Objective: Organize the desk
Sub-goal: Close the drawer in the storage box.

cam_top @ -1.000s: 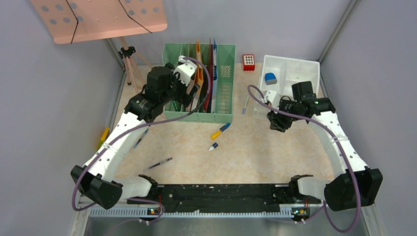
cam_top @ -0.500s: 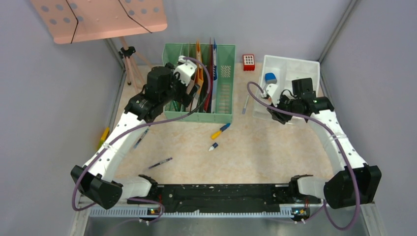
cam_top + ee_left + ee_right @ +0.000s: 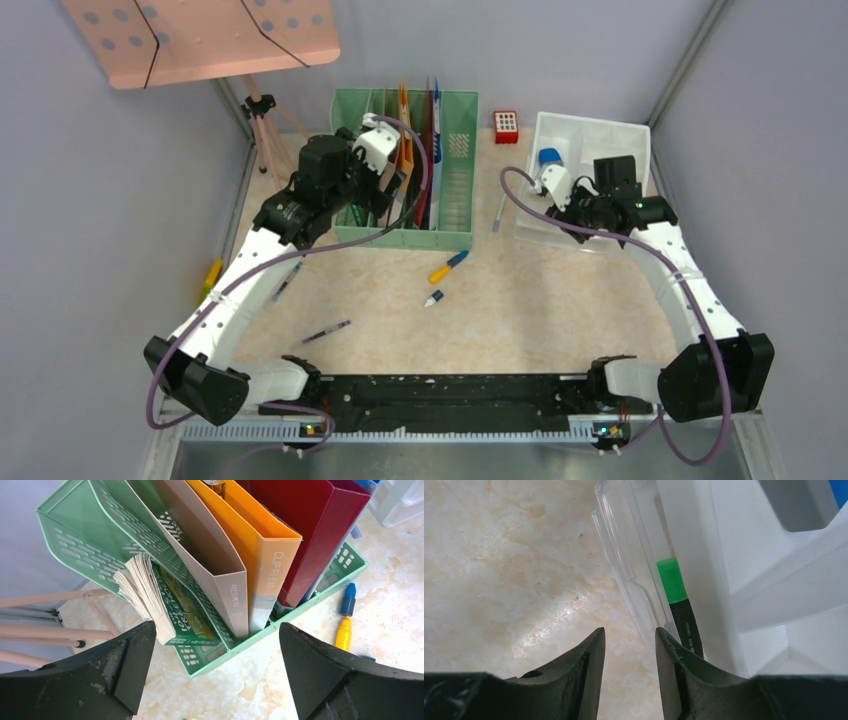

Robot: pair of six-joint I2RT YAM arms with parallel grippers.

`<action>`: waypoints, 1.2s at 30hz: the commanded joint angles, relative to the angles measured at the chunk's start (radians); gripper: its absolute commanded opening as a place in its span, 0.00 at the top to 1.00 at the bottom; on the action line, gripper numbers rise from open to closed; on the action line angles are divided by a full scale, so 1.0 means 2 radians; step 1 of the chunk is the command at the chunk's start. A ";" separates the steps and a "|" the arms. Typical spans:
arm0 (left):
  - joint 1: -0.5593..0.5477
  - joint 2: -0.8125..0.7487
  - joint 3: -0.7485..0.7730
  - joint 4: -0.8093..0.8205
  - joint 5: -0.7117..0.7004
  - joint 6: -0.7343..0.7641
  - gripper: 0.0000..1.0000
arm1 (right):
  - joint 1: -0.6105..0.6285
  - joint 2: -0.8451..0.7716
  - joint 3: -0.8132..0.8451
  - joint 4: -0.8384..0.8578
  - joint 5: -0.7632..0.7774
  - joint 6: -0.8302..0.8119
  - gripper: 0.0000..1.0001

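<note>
The desk (image 3: 540,310) fills the walled bay, its marbled top bare in the middle; a green file rack (image 3: 455,238) stands at its far edge, and a white tray (image 3: 610,135) sits at the far right corner. The left gripper (image 3: 217,627) hangs over the rack's left end, jaws spread wide with nothing between them; below it stand a beige folder (image 3: 215,555), an orange clip file (image 3: 270,545) and a red folder (image 3: 310,530), with a thick booklet (image 3: 145,590) leaning in the next slot. The right gripper (image 3: 629,632) hangs well above the tray's near left corner; its jaws stand a narrow gap apart, and only tabletop seems to show through it. Just beside one finger a green-capped marker (image 3: 672,580) lies behind a clear wall (image 3: 624,565). A yellow-and-blue marker (image 3: 448,266) lies on the desk in front of the rack; a dark pen (image 3: 327,332) lies nearer the front rail (image 3: 440,390).
</note>
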 commanded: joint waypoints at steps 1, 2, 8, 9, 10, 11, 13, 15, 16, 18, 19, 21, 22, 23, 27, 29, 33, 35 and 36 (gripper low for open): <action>0.002 -0.016 0.008 0.025 0.002 0.000 0.01 | 0.006 -0.001 -0.009 0.050 0.022 -0.015 0.58; 0.002 -0.015 0.008 0.025 0.003 0.000 0.01 | 0.007 -0.001 -0.014 0.055 0.023 -0.016 0.58; 0.002 -0.015 0.008 0.025 0.002 0.001 0.02 | 0.007 -0.005 -0.035 0.085 0.038 -0.022 0.58; 0.002 -0.015 0.009 0.025 0.002 0.001 0.02 | 0.007 -0.008 -0.037 0.090 0.040 -0.023 0.58; 0.002 -0.015 0.009 0.024 0.001 0.001 0.01 | 0.007 -0.010 -0.040 0.093 0.041 -0.024 0.58; 0.002 -0.014 0.010 0.024 0.001 0.002 0.02 | 0.007 -0.012 -0.043 0.096 0.042 -0.025 0.58; 0.002 -0.013 0.010 0.025 0.001 0.001 0.01 | 0.007 -0.016 -0.046 0.100 0.045 -0.026 0.58; 0.002 -0.012 0.009 0.026 0.002 0.000 0.01 | 0.007 -0.018 -0.048 0.101 0.047 -0.027 0.58; 0.002 -0.011 0.009 0.026 0.002 0.001 0.01 | 0.007 -0.020 -0.049 0.100 0.048 -0.028 0.58; 0.002 -0.010 0.008 0.027 0.002 0.000 0.01 | 0.007 -0.022 -0.052 0.099 0.047 -0.028 0.58; 0.002 -0.010 0.007 0.027 0.002 -0.001 0.01 | 0.007 -0.023 -0.052 0.096 0.045 -0.028 0.58; 0.002 -0.010 0.006 0.027 0.002 -0.001 0.01 | 0.006 -0.027 -0.054 0.090 0.039 -0.024 0.57; 0.002 -0.011 0.006 0.027 0.002 -0.001 0.02 | 0.007 -0.031 -0.055 0.086 0.035 -0.022 0.56; 0.002 -0.012 0.006 0.026 0.001 -0.001 0.01 | 0.007 -0.036 -0.057 0.083 0.029 -0.019 0.55; 0.002 -0.017 0.006 0.024 -0.003 0.002 0.01 | 0.007 -0.063 -0.075 0.077 0.004 0.009 0.51; 0.002 -0.019 0.006 0.023 -0.005 0.002 0.02 | 0.007 -0.078 -0.085 0.074 -0.009 0.031 0.47; 0.003 -0.024 0.004 0.019 -0.009 0.002 0.01 | 0.007 -0.108 -0.106 0.077 -0.028 0.077 0.40; 0.002 -0.028 0.000 0.020 -0.010 0.000 0.01 | 0.007 -0.125 -0.120 0.086 -0.030 0.104 0.30; 0.002 -0.031 -0.002 0.020 -0.012 0.000 0.01 | 0.007 -0.133 -0.128 0.091 -0.030 0.117 0.19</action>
